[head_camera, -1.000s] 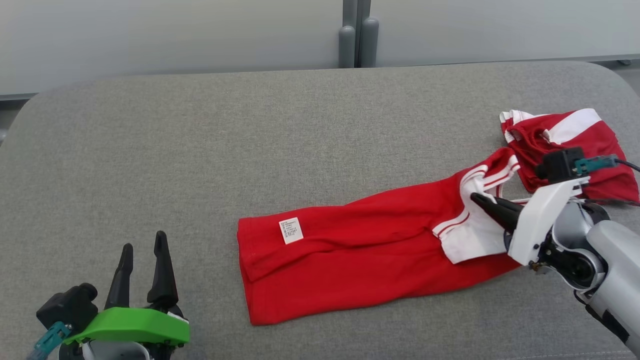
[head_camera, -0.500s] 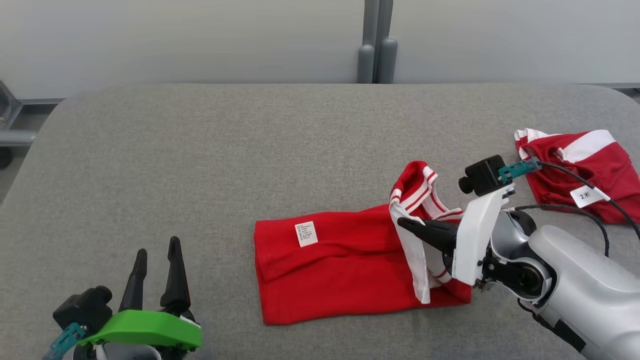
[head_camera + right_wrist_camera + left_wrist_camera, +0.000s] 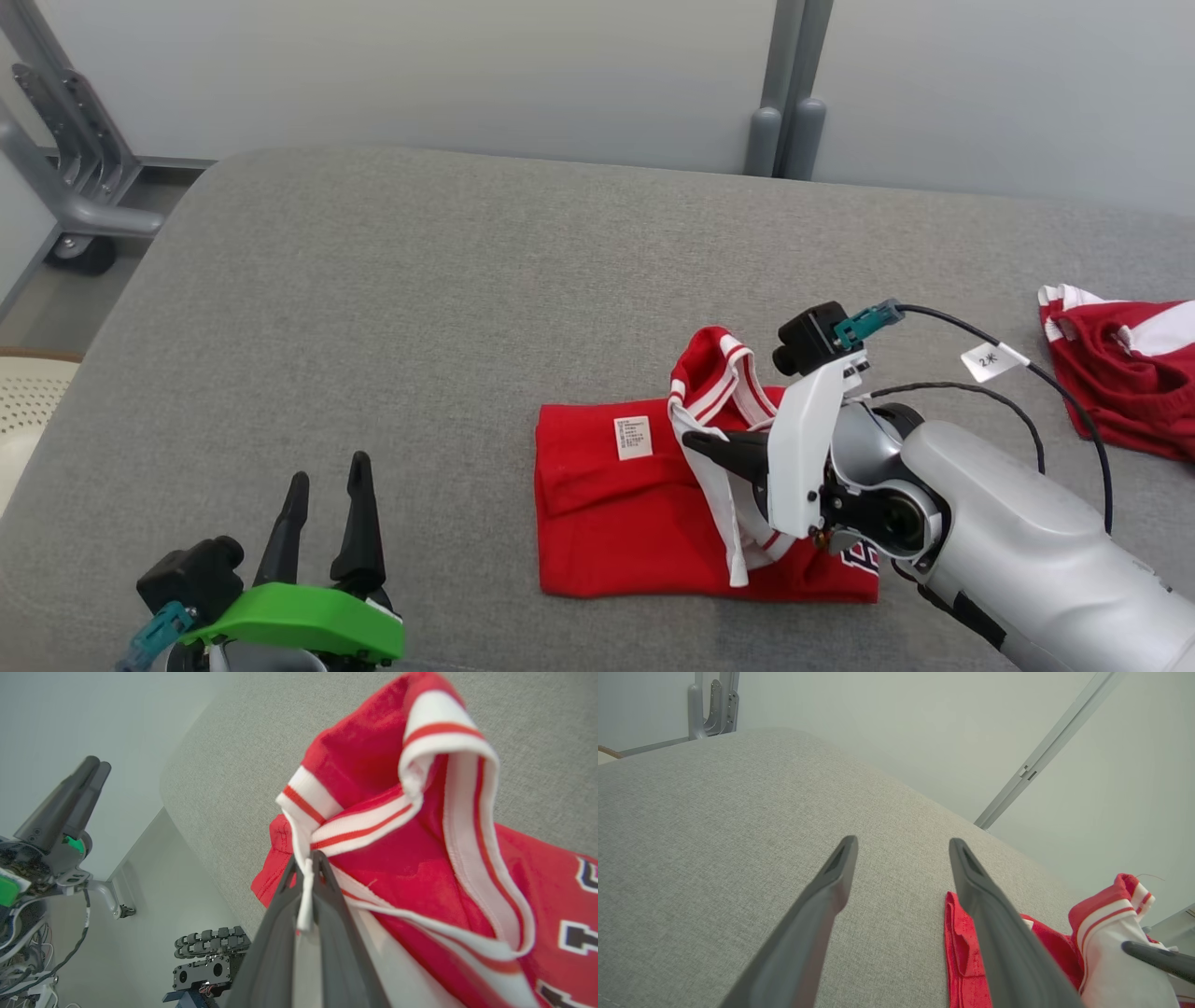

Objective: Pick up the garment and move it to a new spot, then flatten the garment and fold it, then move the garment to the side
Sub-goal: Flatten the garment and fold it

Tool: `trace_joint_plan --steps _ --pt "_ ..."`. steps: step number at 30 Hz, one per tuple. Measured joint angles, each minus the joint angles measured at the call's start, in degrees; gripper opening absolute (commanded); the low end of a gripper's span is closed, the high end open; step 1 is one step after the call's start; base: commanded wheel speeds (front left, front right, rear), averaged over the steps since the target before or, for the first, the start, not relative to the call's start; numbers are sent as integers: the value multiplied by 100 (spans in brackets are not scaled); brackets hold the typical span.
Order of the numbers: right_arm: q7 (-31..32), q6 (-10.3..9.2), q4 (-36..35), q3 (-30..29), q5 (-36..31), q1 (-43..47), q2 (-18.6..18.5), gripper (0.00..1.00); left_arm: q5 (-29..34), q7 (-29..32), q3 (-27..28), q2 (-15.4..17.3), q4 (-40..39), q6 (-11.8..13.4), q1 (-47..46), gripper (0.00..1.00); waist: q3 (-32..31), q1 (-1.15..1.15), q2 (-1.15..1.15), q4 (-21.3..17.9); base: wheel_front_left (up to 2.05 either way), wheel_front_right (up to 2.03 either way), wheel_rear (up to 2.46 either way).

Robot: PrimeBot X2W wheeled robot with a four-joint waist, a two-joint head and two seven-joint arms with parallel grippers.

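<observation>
The red garment lies on the grey cloth-covered table, a white label on its top layer. My right gripper is shut on its white-and-red striped edge and holds that end lifted and doubled back over the body. In the right wrist view the gripper pinches the white hem of the garment. My left gripper stands open at the lower left, apart from the cloth. In the left wrist view the open left gripper holds nothing, with the garment just right of it.
Another red-and-white piece of clothing lies at the table's right edge. A black cable with a white tag arcs off my right wrist. A grey metal frame stands beyond the far left corner, and a grey post behind the table.
The camera has swung left. My right gripper has carried the garment's striped end leftward over the red body, so the garment now lies much shorter. The left gripper has stayed open.
</observation>
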Motion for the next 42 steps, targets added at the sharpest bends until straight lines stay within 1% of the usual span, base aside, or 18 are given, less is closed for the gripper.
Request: trace_joint_plan --steps 4,7,9,11,13,19,21,22,23,24,25,26,27,28,32,37,42 --pt "44 -69 287 89 -79 -33 92 0 0 7 -123 -14 34 -4 0 100 -21 0 0 210 0 0 0" --pt "44 -170 537 75 -124 -113 145 0 0 9 -160 -24 43 -9 0 100 -34 0 0 373 0 0 0" --pt "44 -252 681 65 -125 -145 226 0 0 32 -200 -26 47 -37 0 100 -40 0 0 479 0 0 0" --pt "56 -259 798 65 -125 -183 311 0 0 32 -237 -32 46 -53 0 100 -41 0 0 581 0 0 0" --pt "96 -345 906 77 -134 -240 402 0 0 32 -271 -35 42 -53 0 100 -35 0 0 675 0 0 0" --pt "148 -448 1287 148 -268 -390 560 0 0 32 -341 -45 12 -71 -3 100 21 0 0 900 0 0 0" --pt "168 -449 1404 200 -324 -450 610 0 0 31 -360 -53 -5 -86 -10 100 47 0 0 956 0 0 0" --pt "169 -448 1460 233 -343 -478 627 3 0 31 -366 -57 -8 -86 -12 100 58 0 0 981 0 0 0" --pt "170 -447 1516 263 -365 -497 650 12 0 30 -359 -60 -8 -86 -12 100 67 0 0 1001 0 0 0" --pt "189 -447 1569 292 -378 -509 678 25 0 30 -357 -62 -8 -86 -12 100 74 0 0 1015 0 0 0" --pt "204 -447 1627 325 -393 -526 715 25 0 30 -355 -62 -8 -86 -12 100 77 0 0 1024 0 0 0" --pt "205 -447 1672 354 -431 -543 746 42 0 29 -353 -63 -8 -86 -12 100 79 0 0 1029 0 0 0" --pt "205 -447 1709 371 -461 -558 775 89 0 22 -349 -64 -8 -86 -12 100 79 0 0 1031 0 0 0" --pt "212 -447 1745 380 -475 -561 798 100 0 22 -346 -65 -7 -86 -12 100 78 0 0 1030 0 0 0" --pt "210 -397 1837 399 -474 -584 937 100 0 12 -264 -74 -9 -86 -12 100 73 0 0 983 0 0 0" --pt "210 -220 1853 402 -463 -731 1124 100 0 -3 -213 -75 -12 -86 -11 100 58 0 0 854 0 0 0" --pt "125 -90 1833 291 -358 -858 1185 100 0 -7 -145 -75 -32 -85 -10 100 33 0 0 693 0 0 0"
